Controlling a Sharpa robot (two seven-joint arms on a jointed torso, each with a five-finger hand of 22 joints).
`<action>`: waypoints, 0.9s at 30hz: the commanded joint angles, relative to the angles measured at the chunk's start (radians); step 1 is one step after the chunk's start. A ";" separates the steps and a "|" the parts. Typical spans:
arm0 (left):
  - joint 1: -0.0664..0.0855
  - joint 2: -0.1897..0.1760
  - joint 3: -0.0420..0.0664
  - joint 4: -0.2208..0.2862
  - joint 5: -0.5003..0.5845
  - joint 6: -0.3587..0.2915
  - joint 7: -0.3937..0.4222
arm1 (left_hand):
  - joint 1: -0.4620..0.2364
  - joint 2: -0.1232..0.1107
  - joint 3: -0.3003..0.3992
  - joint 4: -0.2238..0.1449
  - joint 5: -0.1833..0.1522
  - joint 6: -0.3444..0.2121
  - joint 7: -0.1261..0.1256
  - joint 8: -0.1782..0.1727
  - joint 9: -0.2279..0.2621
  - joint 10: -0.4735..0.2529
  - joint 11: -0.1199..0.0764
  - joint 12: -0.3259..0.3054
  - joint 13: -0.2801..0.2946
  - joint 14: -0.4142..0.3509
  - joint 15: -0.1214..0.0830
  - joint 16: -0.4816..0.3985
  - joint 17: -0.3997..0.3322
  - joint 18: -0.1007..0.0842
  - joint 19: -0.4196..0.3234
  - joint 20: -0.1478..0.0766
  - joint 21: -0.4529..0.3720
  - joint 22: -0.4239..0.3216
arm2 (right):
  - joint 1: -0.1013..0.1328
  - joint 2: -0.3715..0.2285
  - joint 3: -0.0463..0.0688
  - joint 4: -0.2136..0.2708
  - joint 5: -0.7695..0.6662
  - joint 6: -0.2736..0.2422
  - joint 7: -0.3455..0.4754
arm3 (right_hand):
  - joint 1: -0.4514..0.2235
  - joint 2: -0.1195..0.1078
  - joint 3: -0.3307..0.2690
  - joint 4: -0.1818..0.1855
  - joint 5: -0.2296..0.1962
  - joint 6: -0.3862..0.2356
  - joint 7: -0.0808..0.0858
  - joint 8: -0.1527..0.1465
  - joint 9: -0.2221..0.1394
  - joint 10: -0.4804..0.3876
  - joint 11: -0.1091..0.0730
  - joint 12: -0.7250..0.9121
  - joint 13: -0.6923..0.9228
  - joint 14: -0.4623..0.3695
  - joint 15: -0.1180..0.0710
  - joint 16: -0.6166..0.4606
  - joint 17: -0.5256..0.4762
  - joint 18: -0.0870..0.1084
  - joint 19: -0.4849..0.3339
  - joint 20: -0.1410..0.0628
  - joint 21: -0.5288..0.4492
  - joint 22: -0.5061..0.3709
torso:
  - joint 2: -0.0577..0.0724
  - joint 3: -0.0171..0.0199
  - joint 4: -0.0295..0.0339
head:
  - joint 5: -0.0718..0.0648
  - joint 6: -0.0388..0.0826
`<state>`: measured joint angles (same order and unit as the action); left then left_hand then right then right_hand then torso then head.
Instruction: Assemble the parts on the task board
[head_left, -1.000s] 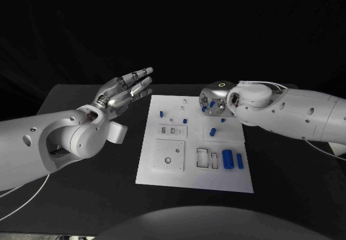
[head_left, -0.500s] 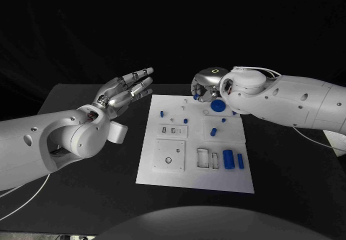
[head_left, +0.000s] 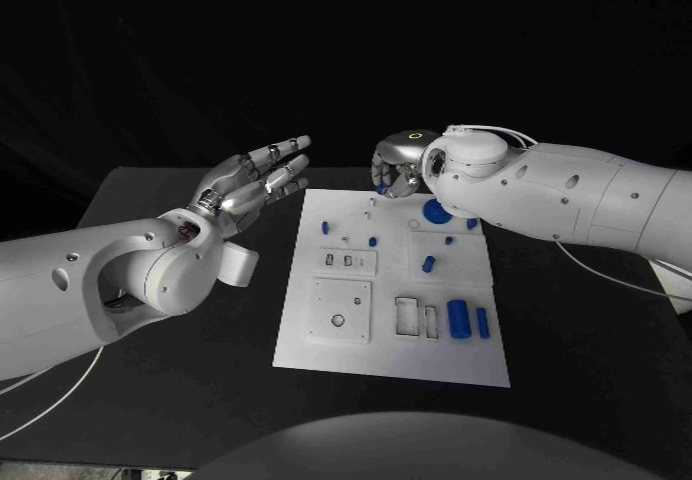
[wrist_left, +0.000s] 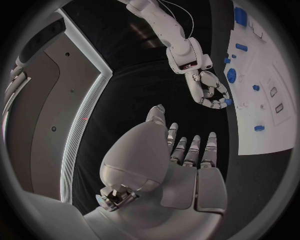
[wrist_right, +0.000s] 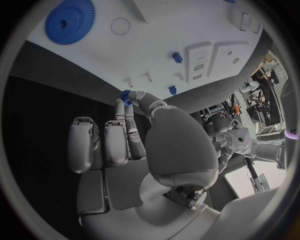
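- The left robot hand (head_left: 257, 180) is raised off to the left side, palm open, fingers spread and holding nothing.
- The right robot hand (head_left: 400, 168) points downward, with a small blue gear (wrist_right: 125, 95) pinched at its fingertips.

Dim, dark surround, task board (head_left: 389, 340) brightly lit from above, sharp focus, wrist views bent at edges
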<state>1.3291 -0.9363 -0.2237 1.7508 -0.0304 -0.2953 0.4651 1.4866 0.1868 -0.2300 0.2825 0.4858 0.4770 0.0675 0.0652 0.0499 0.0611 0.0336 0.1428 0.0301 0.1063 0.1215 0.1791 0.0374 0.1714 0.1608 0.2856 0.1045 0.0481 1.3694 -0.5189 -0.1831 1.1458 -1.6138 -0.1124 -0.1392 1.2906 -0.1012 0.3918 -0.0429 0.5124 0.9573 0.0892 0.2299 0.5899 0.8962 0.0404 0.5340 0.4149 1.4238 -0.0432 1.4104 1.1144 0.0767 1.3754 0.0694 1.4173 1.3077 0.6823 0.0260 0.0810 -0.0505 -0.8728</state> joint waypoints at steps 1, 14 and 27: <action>0.001 0.005 0.001 -0.003 -0.008 0.020 0.003 | 0.011 0.003 0.006 0.001 0.005 -0.001 0.008 0.006 0.001 0.002 0.008 0.006 0.001 0.000 0.006 0.007 0.000 0.005 -0.001 0.004 0.005 -0.001 | -0.004 0.016 0.000 -0.022 0.012 0.030 0.013 | 0.000 0.006 -0.002 -0.006 -0.004 -0.005 0.000 0.001 0.002 0.004 0.002 -0.006 0.001 0.001 -0.003 -0.005 0.000 -0.012 0.002 -0.003 -0.001 0.042 | -0.001 -0.0010 -0.0012 | -0.003 0.000; 0.001 0.013 0.001 -0.010 -0.008 0.025 0.001 | 0.012 0.003 0.007 0.001 0.005 -0.001 0.008 0.006 0.001 0.002 0.008 0.006 0.001 -0.001 0.006 0.006 0.000 0.005 -0.002 0.004 0.005 -0.002 | -0.022 0.056 0.000 -0.074 0.018 0.030 0.023 | 0.002 0.008 0.002 -0.008 -0.008 -0.018 0.003 -0.007 0.006 0.004 0.005 -0.012 0.000 0.000 -0.001 -0.007 -0.001 -0.012 0.001 -0.002 -0.003 0.043 | -0.001 -0.0013 -0.0005 | -0.006 0.000; 0.001 0.011 0.001 -0.006 -0.008 0.025 -0.002 | 0.016 0.004 0.009 0.001 0.007 0.003 0.012 0.007 0.002 0.003 0.012 0.008 0.001 0.000 0.006 0.008 0.000 0.004 -0.002 0.004 0.005 -0.002 | -0.037 0.081 0.000 -0.099 0.022 0.032 0.032 | 0.002 0.009 0.004 -0.008 -0.007 -0.025 0.005 -0.012 0.008 0.002 0.007 -0.017 -0.001 -0.003 0.001 -0.009 -0.007 -0.011 -0.003 -0.001 -0.007 0.039 | -0.002 -0.0015 -0.0012 | -0.001 0.000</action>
<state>1.3289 -0.9264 -0.2239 1.7411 -0.0321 -0.2883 0.4592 1.4906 0.1908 -0.2271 0.2854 0.4894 0.4769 0.0749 0.0689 0.0502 0.0648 0.0372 0.1474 0.0299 0.1062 0.1215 0.1830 0.0374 0.1714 0.1608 0.2856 0.1045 0.0473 1.3337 -0.4398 -0.1830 1.0490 -1.5905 -0.0967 -0.1186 1.2896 -0.1003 0.3946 -0.0458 0.5084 0.9391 0.0929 0.2220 0.5963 0.8961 0.0406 0.5207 0.4127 1.4238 -0.0431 1.4048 1.1084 0.0766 1.3754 0.0695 1.4173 1.3075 0.6807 0.0250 0.0809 -0.0519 -0.8728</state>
